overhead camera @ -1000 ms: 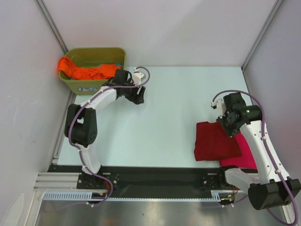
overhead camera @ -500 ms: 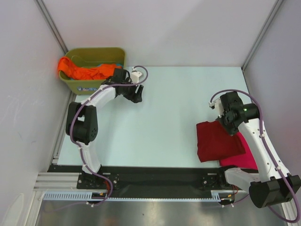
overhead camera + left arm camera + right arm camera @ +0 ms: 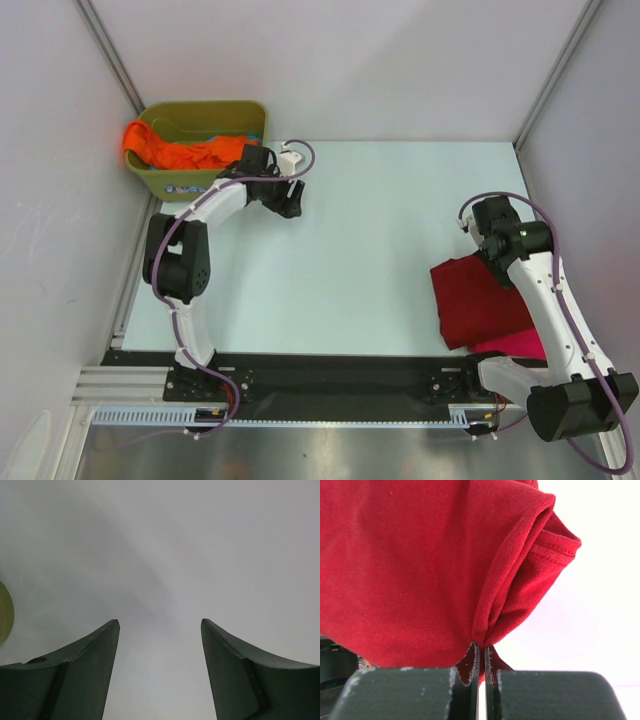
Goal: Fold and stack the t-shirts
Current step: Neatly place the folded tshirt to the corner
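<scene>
The folded dark red t-shirt lies at the right of the table, partly over the magenta-pink t-shirt, of which only a strip shows near the front edge. My right gripper is shut on a folded edge of the dark red t-shirt, the cloth pinched between the jaws. The orange t-shirt hangs over the olive-green tub at the back left. My left gripper is open and empty just right of the tub, its fingers wide apart over bare table.
Grey walls close in the table on the left, back and right. A blue cloth shows inside the tub. A sliver of the tub shows at the left edge of the left wrist view.
My right gripper has dragged the dark red t-shirt to the right and slightly nearer, covering more of the magenta-pink one. The left arm has shifted only slightly.
</scene>
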Motion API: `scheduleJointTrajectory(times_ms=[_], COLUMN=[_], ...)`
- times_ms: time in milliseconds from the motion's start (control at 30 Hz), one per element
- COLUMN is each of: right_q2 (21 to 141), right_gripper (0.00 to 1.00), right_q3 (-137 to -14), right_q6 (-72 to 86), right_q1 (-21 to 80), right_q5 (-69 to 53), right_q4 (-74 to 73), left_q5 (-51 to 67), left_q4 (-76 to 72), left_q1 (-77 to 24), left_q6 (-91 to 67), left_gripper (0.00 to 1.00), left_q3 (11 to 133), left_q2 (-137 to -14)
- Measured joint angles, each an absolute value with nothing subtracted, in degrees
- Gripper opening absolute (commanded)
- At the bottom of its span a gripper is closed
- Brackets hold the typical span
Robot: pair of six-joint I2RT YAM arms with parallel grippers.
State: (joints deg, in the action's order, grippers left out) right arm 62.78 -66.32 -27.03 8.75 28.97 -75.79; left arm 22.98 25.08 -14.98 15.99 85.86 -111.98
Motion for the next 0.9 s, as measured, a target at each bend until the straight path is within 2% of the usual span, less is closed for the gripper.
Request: scheduleJointTrajectory(times_ms=[333, 600, 900], right_q2=[62.41, 62.13, 63.92], right_gripper=[0.0, 0.0, 0.0], right_q3=[-66.08, -52.84, -54.96], right_q6=[-27.53, -32.21, -39.83], right_q1=[8.08, 4.23, -2.28], right_q5=[29.69, 30.89, 32.18], right_q4=[-75.59, -72.79, -62.54], left_q5=[22.96, 23.03, 23.99], left_q4=[25.21, 25.43, 25.85], left_q1=[-14.81, -14.66, -14.59], left_q6=[16.21, 16.58, 16.49], left_gripper=[0.72, 0.72, 0.72], left_q3=[86.13, 86.48, 87.79], left_q2=[-112.16, -112.49, -113.6])
